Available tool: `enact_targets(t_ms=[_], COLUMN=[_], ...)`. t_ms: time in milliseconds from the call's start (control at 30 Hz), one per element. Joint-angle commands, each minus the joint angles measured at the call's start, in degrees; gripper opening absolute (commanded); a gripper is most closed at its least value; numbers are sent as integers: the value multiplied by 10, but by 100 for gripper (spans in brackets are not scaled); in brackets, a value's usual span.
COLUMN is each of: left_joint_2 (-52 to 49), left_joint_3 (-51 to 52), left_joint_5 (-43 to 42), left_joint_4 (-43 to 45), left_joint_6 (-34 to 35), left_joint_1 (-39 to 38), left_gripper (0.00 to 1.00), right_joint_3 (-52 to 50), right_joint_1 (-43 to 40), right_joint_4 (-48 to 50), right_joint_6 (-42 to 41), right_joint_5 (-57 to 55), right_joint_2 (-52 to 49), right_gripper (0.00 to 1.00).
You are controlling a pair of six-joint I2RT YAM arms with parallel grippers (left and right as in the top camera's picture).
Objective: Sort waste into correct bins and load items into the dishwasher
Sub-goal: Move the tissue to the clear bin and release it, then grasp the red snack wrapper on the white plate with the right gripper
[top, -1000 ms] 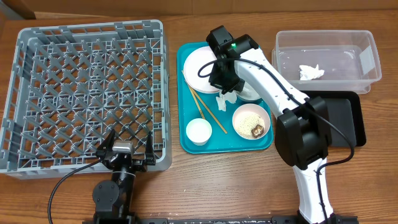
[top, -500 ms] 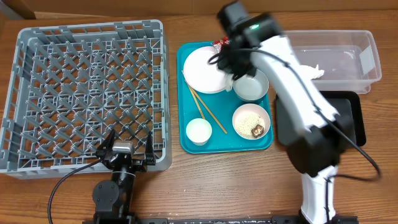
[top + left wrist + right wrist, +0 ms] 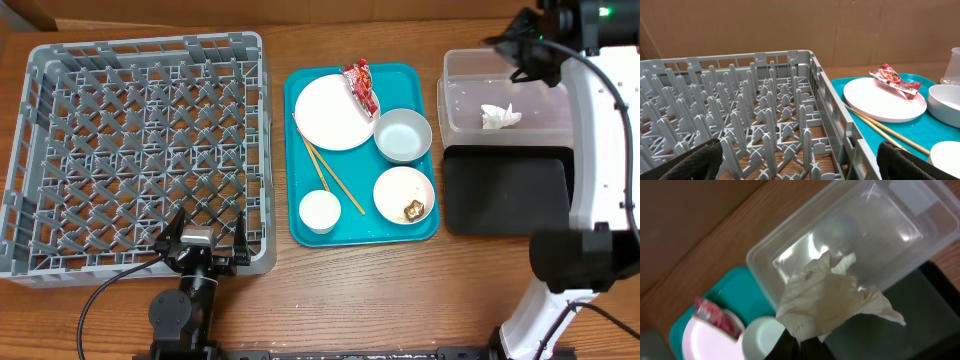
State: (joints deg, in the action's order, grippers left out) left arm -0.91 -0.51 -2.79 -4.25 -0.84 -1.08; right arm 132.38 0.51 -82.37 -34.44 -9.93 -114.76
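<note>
1. The right gripper [image 3: 799, 342] is pinched shut on a crumpled white tissue [image 3: 832, 302], which billows out above the fingertips and hides most of them.
2. Overhead, that right gripper [image 3: 528, 50] hangs over the clear tub [image 3: 452, 110], near its back edge.
3. Inside the tub lies another wad of tissue [image 3: 500, 116], resting on the floor of the bin.
4. Just in front of the tub sits the black tray [image 3: 505, 190], the two nearly touching.
5. Over to the teal tray [image 3: 295, 200]: red wrapper [image 3: 361, 87] lying across the far rim of the white plate [image 3: 330, 112], chopsticks [image 3: 333, 178] slanting off the plate's near edge.
6. An empty bowl [image 3: 403, 135] beside the plate; nearer, a second bowl [image 3: 403, 194] with a brown lump [image 3: 413, 209]; the small cup [image 3: 320, 211] at the near left.
7. The grey rack [image 3: 140, 150] fills the left side.
8. The left gripper [image 3: 205, 245] sits at the rack's near wall, fingers [image 3: 690, 162] spread wide, holding nothing.
</note>
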Motion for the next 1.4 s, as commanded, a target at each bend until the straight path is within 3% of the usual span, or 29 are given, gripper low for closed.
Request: enact_targets(t_ms=[0,33,67,100,133,233,400,467,733,933,1367], left_joint_2=[2,2,2,2,2,2,2,2,2,2,2], left_joint_3=[2,2,2,2,2,2,2,2,2,2,2], left_joint_5=[0,0,0,0,0,0,0,0,0,0,0], left_joint_4=[0,0,0,0,0,0,0,0,0,0,0], left_joint_6=[-5,-5,-5,-5,-5,-5,-5,-5,-5,-5,-5], left_joint_1=[3,3,3,3,3,3,3,3,3,3,3], left_gripper=[100,100,100,100,100,100,100,100,100,100,100], right_joint_3=[-21,-23,-23,-23,-23,-20,3,3,0,0,0], right_joint_1=[-7,-9,-9,-9,-9,-4,43,80,213,219,219], right_joint_4=[31,45,55,63,65,68,75,88,156,177,192], right_joint_6=[25,40,55,69,77,94,139,165,196,175,177], right_joint_5=[-14,-10,-5,2,8,53,114,112,9,16,76], right_joint_2=[-34,-44,-51,-59,-61,-61,-48,-48,-119,-190,-268], right_gripper=[7,16,33,67,81,93,94,89,85,83,66])
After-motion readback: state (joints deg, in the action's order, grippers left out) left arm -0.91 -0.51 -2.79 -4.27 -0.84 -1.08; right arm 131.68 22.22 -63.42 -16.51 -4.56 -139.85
